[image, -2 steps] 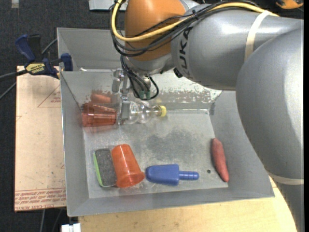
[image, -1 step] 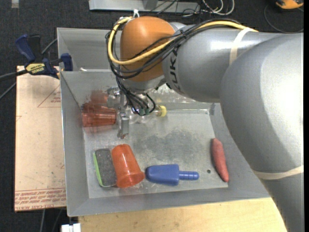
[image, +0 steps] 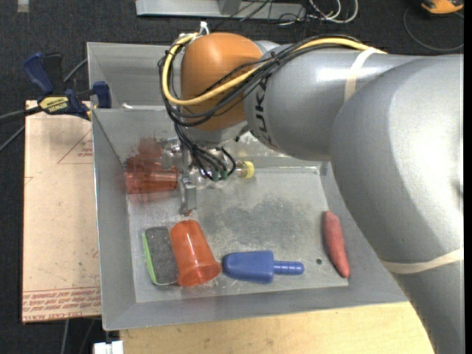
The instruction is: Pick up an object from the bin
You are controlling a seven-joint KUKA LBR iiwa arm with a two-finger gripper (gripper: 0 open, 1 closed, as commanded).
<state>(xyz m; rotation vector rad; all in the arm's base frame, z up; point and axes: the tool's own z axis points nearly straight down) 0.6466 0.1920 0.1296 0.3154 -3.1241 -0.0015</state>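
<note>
My gripper (image: 187, 206) hangs low over the left middle of the bin floor, under the arm's wrist. Just in front of it an orange plastic cup (image: 194, 254) lies on its side, apart from the gripper. A grey sponge with a green edge (image: 158, 256) lies against the cup's left side. A reddish, see-through thing (image: 149, 175) sits by the left wall, right beside the gripper's left side; I cannot tell whether they touch. Nothing shows in the gripper.
A blue tool-shaped thing with a short handle (image: 259, 266) lies near the front wall, right of the cup. A red, elongated thing (image: 335, 243) lies by the right wall. The arm covers the bin's back right.
</note>
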